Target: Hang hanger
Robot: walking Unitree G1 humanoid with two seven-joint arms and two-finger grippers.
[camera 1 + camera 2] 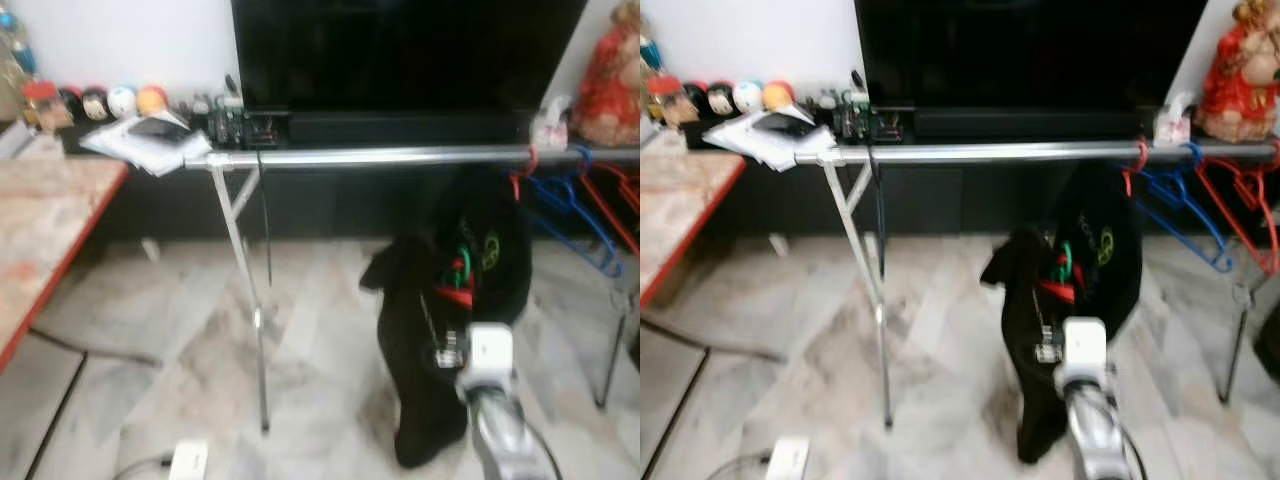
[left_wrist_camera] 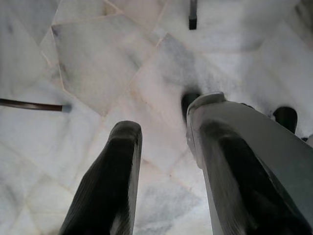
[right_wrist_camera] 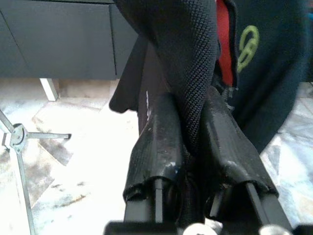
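Your right end effector (image 3: pixel 193 142) was clenched on a fold of a black knit garment (image 1: pixel 440 330) draped over a green plastic hanger (image 1: pixel 455 292), holding it up below the horizontal silver metal rail (image 1: pixel 400 156) of a clothes rack. The garment, with a green emblem on its chest, hung just under the rail near its right end, its lower part sagging toward the pale marble floor (image 1: pixel 180 370). Further right on the same rail hung a blue hanger (image 1: pixel 570 215) and red hangers (image 1: pixel 620 205), all empty. Beyond the rail stood a large black television screen (image 1: pixel 400 50); a counter with a red edge (image 1: pixel 50 230) sat at near left.

Your left end effector (image 2: pixel 161 181) hung idle over the floor, its two black fingers released and parted with nothing between them.

The step in hand looked like the lift: the hanger was carried but apparently not yet hooked, though the hook itself was hidden behind the cloth and the frames were blurred. The next move would call for raising the hanger until its hook cleared the rail, then lowering it onto the bare stretch left of the blue hanger before letting go.
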